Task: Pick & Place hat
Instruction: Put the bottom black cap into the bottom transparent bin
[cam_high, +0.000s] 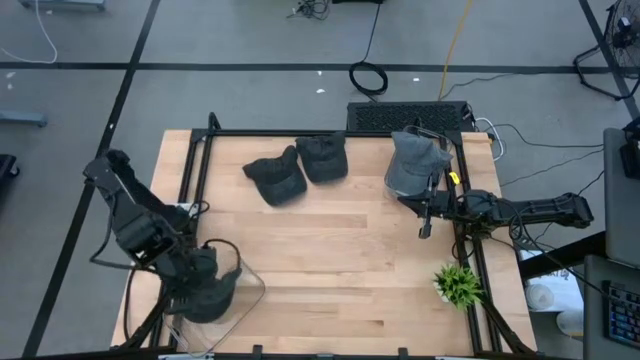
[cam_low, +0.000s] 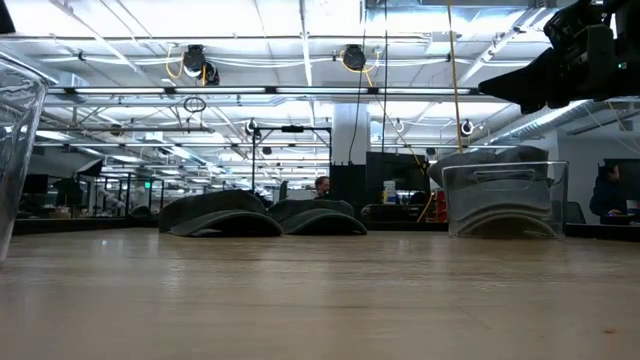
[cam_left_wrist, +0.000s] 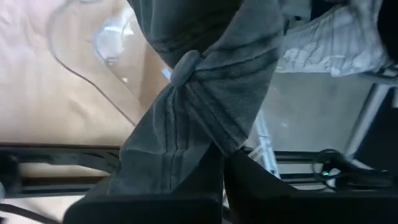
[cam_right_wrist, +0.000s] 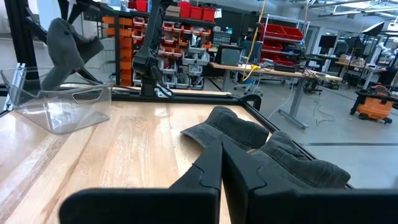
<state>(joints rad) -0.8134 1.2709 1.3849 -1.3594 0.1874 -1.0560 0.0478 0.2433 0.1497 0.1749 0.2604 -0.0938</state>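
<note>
My left gripper (cam_high: 196, 272) is shut on a dark grey hat (cam_high: 212, 292) over a clear bin (cam_high: 247, 290) at the table's near left corner. In the right wrist view that hat (cam_right_wrist: 64, 45) stands out above the bin (cam_right_wrist: 62, 104). Two more dark hats (cam_high: 275, 181) (cam_high: 322, 158) lie crown up on the far middle of the table. A grey hat (cam_high: 415, 157) sits in a second clear bin (cam_low: 505, 198) at the far right. My right gripper (cam_high: 425, 226) is shut and holds nothing. It hovers near that bin, pointing toward the two hats (cam_right_wrist: 231, 129) (cam_right_wrist: 301, 167). My left gripper holds the hat by the cloth of its crown (cam_left_wrist: 205, 134), close to the top button (cam_left_wrist: 185, 67), pinched between the two fingers (cam_left_wrist: 249, 180). The hat is lifted over the clear bin; whether its lower end touches the bin, I cannot tell.
A black frame (cam_high: 200, 160) runs along the table's left, far and right edges. A small green plant (cam_high: 458, 283) stands at the near right. A black box (cam_high: 408, 116) lies beyond the far edge. Bare wood (cam_high: 340, 260) fills the table's middle and near side.
</note>
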